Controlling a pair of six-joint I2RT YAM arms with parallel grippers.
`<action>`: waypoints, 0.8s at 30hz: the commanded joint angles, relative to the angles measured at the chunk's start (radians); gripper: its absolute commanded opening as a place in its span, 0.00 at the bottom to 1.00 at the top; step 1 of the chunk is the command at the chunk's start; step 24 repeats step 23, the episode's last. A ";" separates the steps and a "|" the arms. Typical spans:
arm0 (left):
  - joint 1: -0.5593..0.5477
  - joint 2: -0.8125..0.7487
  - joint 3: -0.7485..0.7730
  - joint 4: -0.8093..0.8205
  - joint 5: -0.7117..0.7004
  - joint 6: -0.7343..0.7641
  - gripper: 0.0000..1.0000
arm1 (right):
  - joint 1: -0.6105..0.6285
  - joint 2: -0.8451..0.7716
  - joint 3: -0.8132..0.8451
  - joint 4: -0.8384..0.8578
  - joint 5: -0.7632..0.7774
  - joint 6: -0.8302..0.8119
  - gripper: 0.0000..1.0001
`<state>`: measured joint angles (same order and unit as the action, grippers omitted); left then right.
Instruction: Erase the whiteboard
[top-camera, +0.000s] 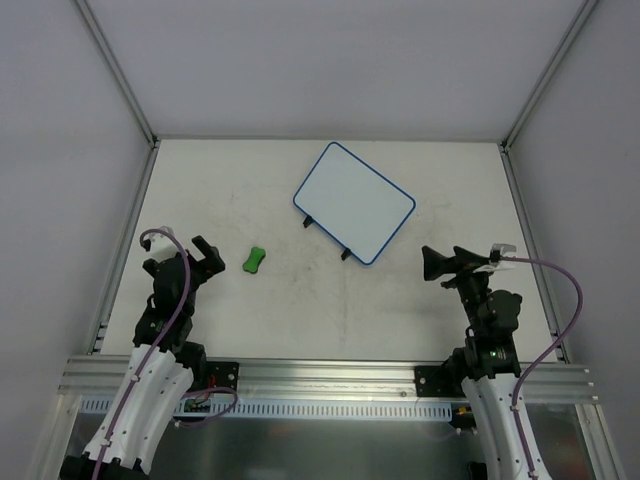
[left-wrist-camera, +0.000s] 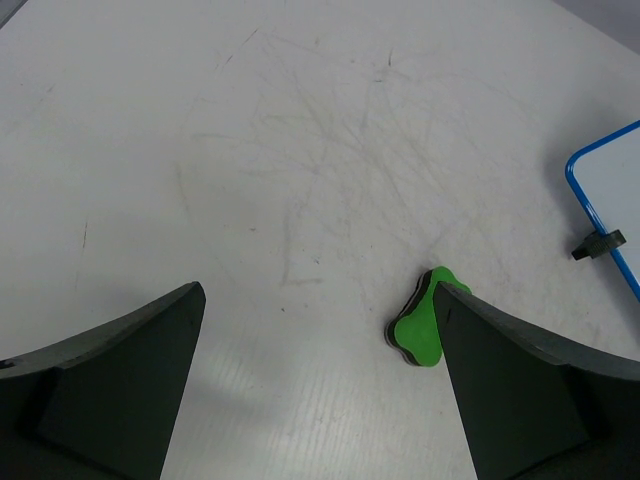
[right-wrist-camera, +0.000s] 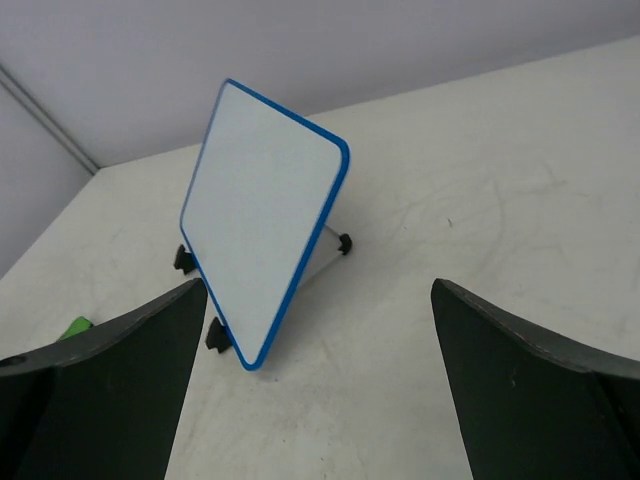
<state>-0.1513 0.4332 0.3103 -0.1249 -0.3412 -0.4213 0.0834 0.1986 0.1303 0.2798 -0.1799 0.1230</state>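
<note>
The whiteboard (top-camera: 354, 203) stands propped at a tilt on small black feet at the middle back of the table, its white face blank inside a thin blue rim. In the right wrist view the whiteboard (right-wrist-camera: 265, 210) stands ahead and to the left of my right gripper (right-wrist-camera: 318, 285), which is open and empty. My right gripper (top-camera: 428, 265) sits just right of the board's near corner, apart from it. My left gripper (top-camera: 210, 252) is open and empty, with the green eraser (top-camera: 255, 260) lying on the table just to its right. The eraser (left-wrist-camera: 420, 325) lies beside the right finger of my left gripper (left-wrist-camera: 318, 290).
The whiteboard's corner (left-wrist-camera: 610, 190) and one black foot (left-wrist-camera: 598, 243) show at the right edge of the left wrist view. A bit of the green eraser (right-wrist-camera: 75, 327) peeks past the left finger in the right wrist view. Grey walls and metal rails (top-camera: 120, 75) bound the scuffed table (top-camera: 330, 310).
</note>
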 joint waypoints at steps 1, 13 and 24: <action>-0.007 -0.019 -0.017 0.050 0.018 -0.007 0.99 | 0.004 -0.076 -0.015 -0.238 0.143 -0.042 0.99; -0.007 -0.016 -0.027 0.061 0.030 -0.007 0.99 | 0.006 0.008 -0.001 -0.257 0.296 0.000 0.99; -0.007 -0.063 -0.036 0.061 0.034 0.009 0.99 | 0.004 -0.001 -0.001 -0.275 0.387 0.032 0.99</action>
